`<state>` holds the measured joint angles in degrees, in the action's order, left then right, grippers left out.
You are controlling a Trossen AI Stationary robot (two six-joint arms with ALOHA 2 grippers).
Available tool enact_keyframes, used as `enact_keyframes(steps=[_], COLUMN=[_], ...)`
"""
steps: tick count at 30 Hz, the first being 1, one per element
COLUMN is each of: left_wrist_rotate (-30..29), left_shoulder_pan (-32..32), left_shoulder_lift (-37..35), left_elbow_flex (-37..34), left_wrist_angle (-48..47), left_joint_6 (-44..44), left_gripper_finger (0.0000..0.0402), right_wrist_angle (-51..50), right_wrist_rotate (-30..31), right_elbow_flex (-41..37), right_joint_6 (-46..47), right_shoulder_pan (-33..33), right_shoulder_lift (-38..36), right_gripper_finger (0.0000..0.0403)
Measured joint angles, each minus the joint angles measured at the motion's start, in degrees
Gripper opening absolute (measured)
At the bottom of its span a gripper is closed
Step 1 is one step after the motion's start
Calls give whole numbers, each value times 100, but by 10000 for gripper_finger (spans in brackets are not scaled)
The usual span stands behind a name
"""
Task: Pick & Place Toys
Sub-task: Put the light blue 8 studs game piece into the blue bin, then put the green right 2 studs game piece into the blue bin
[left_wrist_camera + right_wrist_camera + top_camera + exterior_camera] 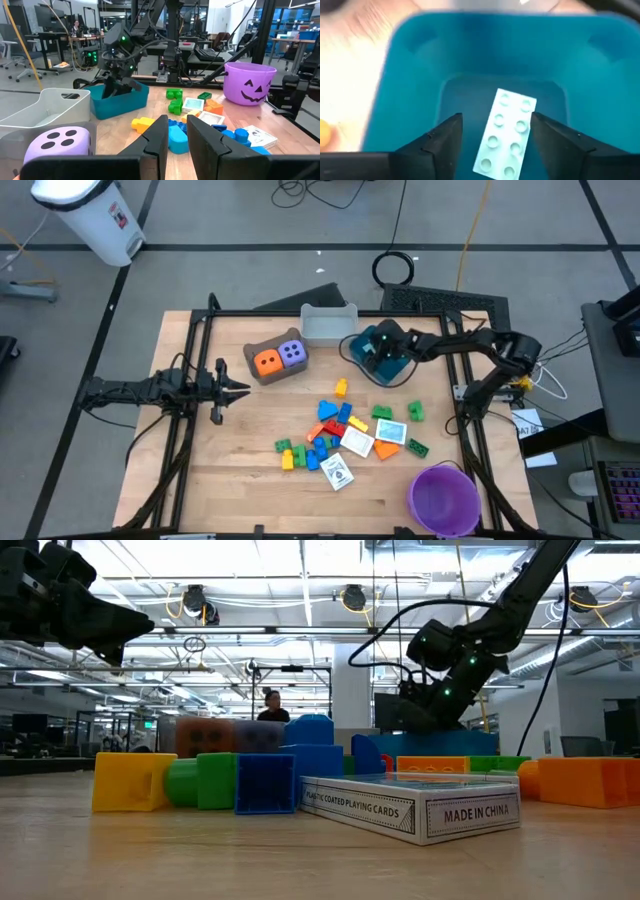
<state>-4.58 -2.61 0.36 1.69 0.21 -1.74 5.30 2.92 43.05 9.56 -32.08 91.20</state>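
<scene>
My right gripper [385, 352] hangs open over the blue bin [400, 372] at the table's far right. In the right wrist view a pale brick [506, 134] lies on the bin's floor [470, 100], below and between the fingers, which do not touch it. Small red, blue, green and yellow bricks [325, 430] and white square cards [357, 443] lie in a loose heap at mid-table. The orange die [266, 361] and the purple die [292, 352] sit in the brown bin [258, 376]. My left gripper [240, 388] waits at the table's left, partly open and empty.
A grey bin [328, 323] stands at the far edge beside the blue bin. A purple bowl [443, 498] stands at the near right corner. A playing-card box [338, 472] lies on the near side of the heap. Bare wood lies at the near left.
</scene>
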Motion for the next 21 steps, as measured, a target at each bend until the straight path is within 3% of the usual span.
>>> enact_keyframes(steps=[6,12,21], left_wrist_rotate=[0,0,1], left_shoulder_pan=[0,1,2], left_shoulder_lift=[0,0,0], left_elbow_flex=[0,0,0], left_wrist_angle=[0,0,0], left_joint_6=[-2,0,0], left_gripper_finger=[76,76,76], right_wrist_angle=[-70,-450,-1980], right_wrist_rotate=[2,0,0], right_elbow_flex=[0,2,2], right_joint_6=[-123,-113,643], right_shoulder_pan=[109,467,1196], right_shoulder_lift=[-613,-1415,-2652], right_gripper_finger=[265,270,259])
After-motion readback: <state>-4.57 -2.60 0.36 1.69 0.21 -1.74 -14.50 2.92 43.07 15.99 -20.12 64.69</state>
